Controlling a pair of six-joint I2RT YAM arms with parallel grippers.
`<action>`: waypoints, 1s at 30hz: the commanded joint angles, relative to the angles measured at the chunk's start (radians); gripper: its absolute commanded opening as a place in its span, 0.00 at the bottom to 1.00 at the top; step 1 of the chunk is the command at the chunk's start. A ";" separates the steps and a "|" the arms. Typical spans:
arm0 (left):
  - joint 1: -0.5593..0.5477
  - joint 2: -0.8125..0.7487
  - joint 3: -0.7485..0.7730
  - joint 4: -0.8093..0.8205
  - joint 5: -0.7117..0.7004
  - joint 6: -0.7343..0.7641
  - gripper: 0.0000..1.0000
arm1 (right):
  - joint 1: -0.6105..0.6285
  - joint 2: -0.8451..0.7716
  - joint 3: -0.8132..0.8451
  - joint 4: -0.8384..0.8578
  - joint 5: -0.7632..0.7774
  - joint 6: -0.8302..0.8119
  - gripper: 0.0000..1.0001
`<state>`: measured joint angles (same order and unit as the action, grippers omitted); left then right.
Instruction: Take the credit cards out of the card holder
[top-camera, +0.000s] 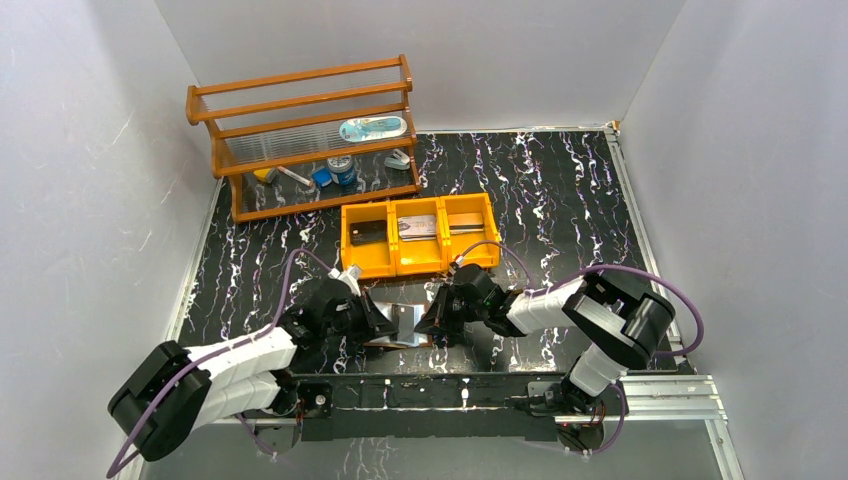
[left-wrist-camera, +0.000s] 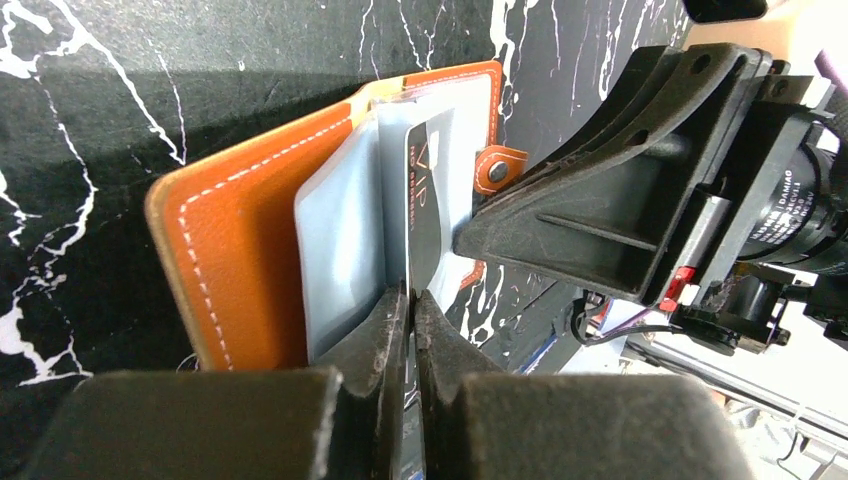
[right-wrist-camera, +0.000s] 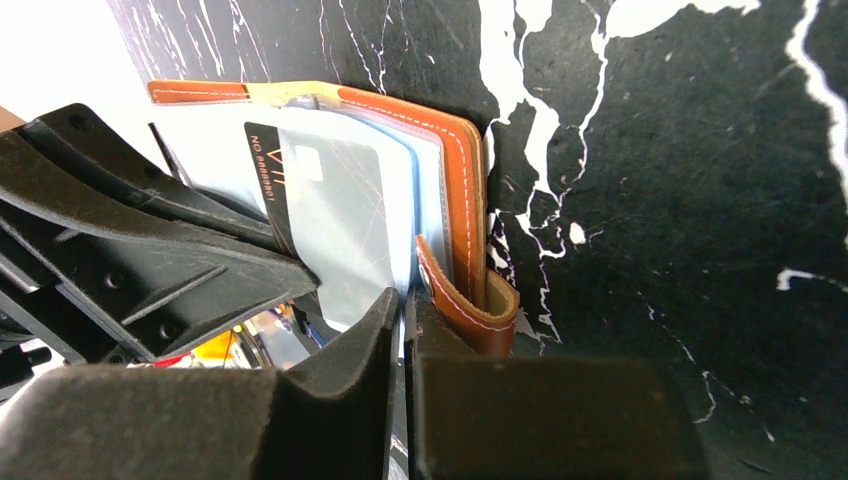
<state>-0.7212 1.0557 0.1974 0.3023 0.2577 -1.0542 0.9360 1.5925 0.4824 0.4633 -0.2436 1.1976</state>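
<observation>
1. Top view: holder lies open on the table, close to the near edge and about midway along it, between the two arms' tips. Tray sits just beyond it; rack stands at the far left corner. Sleeves and card are too small to read here.
2. Left wrist view adds detail. Leather cover is spread on the table, pale sleeves stand up from it, and a card with a dark stripe is among them.
3. Right wrist view adds the snap tab, curled up at the holder's edge.
4. Left gripper: fingers pressed together on the edge of the dark-striped card.
5. Right gripper: fingers almost together, pinching a pale leaf's edge just beside the tab. Sleeve or card cannot be told here.
</observation>
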 joint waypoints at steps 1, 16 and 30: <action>0.003 -0.069 0.013 -0.047 -0.047 0.005 0.00 | 0.002 0.028 0.008 -0.056 0.014 -0.020 0.13; 0.006 -0.201 0.092 -0.298 -0.133 0.088 0.00 | -0.009 0.009 0.010 -0.099 0.032 -0.029 0.12; 0.006 -0.147 0.075 -0.169 -0.070 0.052 0.19 | -0.011 0.010 0.024 -0.101 0.023 -0.038 0.12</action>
<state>-0.7212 0.8761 0.2630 0.0414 0.1612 -0.9806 0.9298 1.5963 0.4953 0.4431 -0.2443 1.1965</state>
